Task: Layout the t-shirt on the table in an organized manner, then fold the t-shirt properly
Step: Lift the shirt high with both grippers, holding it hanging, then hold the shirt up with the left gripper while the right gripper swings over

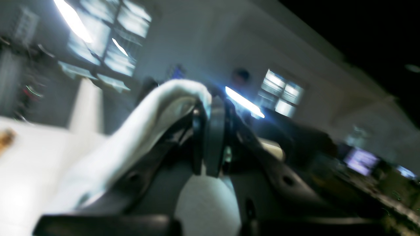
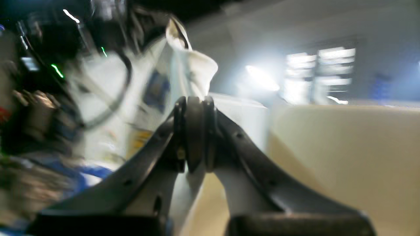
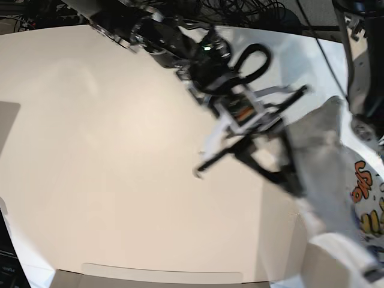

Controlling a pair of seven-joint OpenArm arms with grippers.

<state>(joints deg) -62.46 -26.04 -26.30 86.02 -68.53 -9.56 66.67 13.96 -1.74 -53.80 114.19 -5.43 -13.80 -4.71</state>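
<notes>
The white t-shirt (image 3: pixel 321 159) is lifted off the table (image 3: pixel 108 150) at the right, and its colourful print (image 3: pixel 367 201) faces up near the right edge. My right gripper (image 3: pixel 292 183) reaches in from the back and is shut on a bunched fold of the t-shirt (image 2: pixel 188 70), which rises above the fingertips of the right gripper (image 2: pixel 195 108). Blurred white cloth of the t-shirt (image 1: pixel 154 111) drapes over my left gripper (image 1: pixel 210 109), which is shut on it. The left arm (image 3: pixel 363 99) stands at the right edge.
Black cables (image 3: pixel 240 9) lie along the back of the table. The curved front edge (image 3: pixel 162 277) runs along the bottom. A grey corner (image 3: pixel 7 123) pokes in at the left. Both wrist views are motion-blurred, with room windows behind.
</notes>
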